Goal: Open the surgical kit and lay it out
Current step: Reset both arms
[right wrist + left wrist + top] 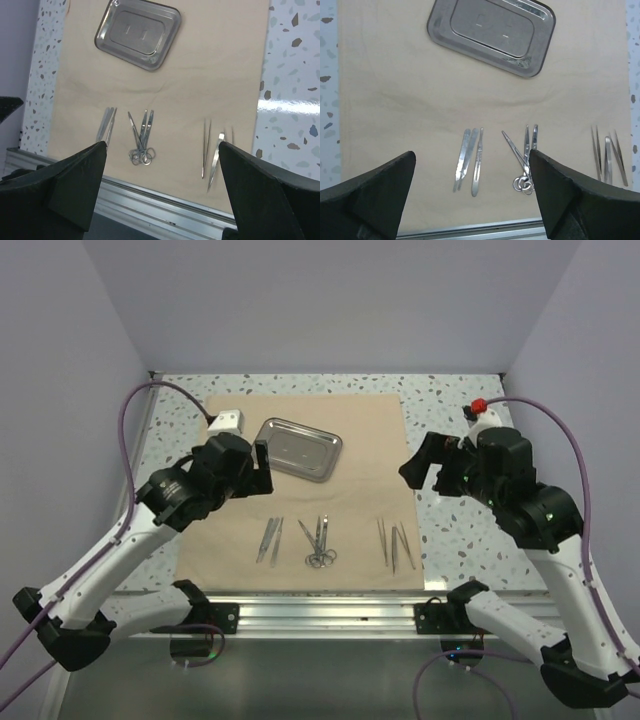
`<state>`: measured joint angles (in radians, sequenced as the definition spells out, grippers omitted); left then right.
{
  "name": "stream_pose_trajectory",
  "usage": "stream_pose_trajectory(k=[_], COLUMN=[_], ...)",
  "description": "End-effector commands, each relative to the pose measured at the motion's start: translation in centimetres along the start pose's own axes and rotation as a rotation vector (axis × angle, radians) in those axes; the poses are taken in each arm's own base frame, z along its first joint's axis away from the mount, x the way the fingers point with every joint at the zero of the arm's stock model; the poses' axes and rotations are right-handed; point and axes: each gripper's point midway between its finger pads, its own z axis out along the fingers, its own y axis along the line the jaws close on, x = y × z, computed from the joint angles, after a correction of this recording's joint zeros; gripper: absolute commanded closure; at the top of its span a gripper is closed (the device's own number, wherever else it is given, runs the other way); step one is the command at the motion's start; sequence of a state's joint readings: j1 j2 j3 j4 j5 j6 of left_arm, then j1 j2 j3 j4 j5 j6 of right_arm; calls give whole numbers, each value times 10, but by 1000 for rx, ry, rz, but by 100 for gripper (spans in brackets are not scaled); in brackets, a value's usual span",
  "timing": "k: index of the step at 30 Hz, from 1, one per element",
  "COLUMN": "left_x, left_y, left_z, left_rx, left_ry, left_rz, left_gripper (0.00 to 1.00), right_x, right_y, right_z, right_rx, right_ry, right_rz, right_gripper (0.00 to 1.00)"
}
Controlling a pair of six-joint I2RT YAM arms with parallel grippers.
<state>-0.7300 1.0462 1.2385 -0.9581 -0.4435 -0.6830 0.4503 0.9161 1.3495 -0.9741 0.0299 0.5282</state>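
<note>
Kit can pretty much be called laid out, judging by how things lie. The wrap sheet [350,435] is spread flat across the middle of the tabletop. The tray [300,448] is set on it toward the far edge, with nothing inside.

Three groups are lined up along the near edge, all with long axes running near-to-far:
- slim flat tools [270,540] on the left
- scissors [320,545] in the middle, rings toward the near edge
- tweezers [397,543] on the right

The left gripper [264,468] is held above the sheet just beside the tray, jaws spread wide, nothing gripped. The right gripper [422,468] is parked over the sheet's right edge, also wide and empty.

If anything needs nudging, the tweezers are best reached by the right arm, and the tray and flat tools by the left.
</note>
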Motion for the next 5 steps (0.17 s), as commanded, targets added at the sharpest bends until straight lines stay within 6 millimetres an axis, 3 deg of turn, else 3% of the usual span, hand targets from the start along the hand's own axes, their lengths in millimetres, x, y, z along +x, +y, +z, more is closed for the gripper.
stream_pose_trajectory(k=[1,5], left_x=[-5,-23], left_y=[16,26], left_z=[2,6], left_rx=[-65,-93], left_ry=[0,-34], left_rz=[68,58], left_gripper=[0,0], right_x=[-10,-16], right_y=[8,4], right_z=[2,2], right_rx=[-53,-13], right_ry=[-64,-64], right_rz=[19,0], right_gripper=[2,2])
